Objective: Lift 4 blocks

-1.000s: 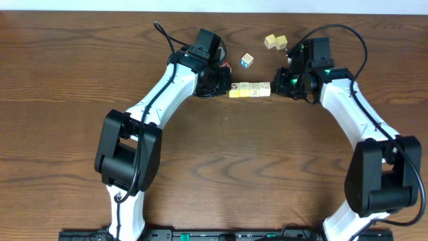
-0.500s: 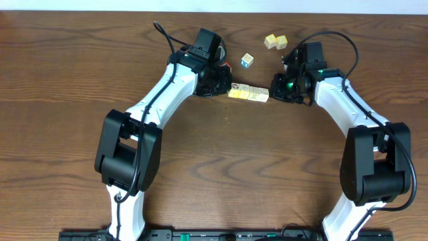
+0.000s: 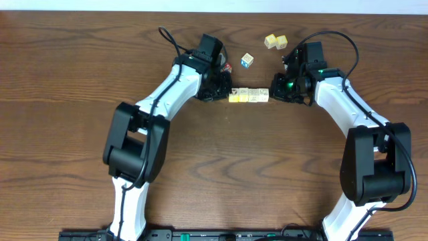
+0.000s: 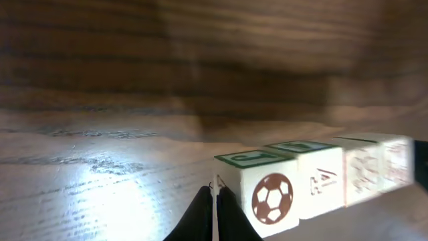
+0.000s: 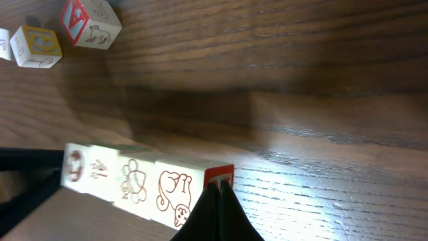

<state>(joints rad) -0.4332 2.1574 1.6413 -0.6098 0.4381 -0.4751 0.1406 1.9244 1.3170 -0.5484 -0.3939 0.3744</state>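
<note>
The four blocks (image 3: 249,96) are lined up in one row, squeezed between both grippers. The left gripper (image 4: 215,195), fingers together, is pressed against one end; the right gripper (image 5: 215,195), likewise closed, against the other. Contact with the table (image 3: 67,100) cannot be told.

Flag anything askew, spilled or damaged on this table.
Nothing is spilled or damaged. The four blocks form a straight, touching row, with the shut left gripper against one end and the shut right gripper against the other. The blue-faced cube and the two yellow cubes behind them sit turned at an angle.
</note>
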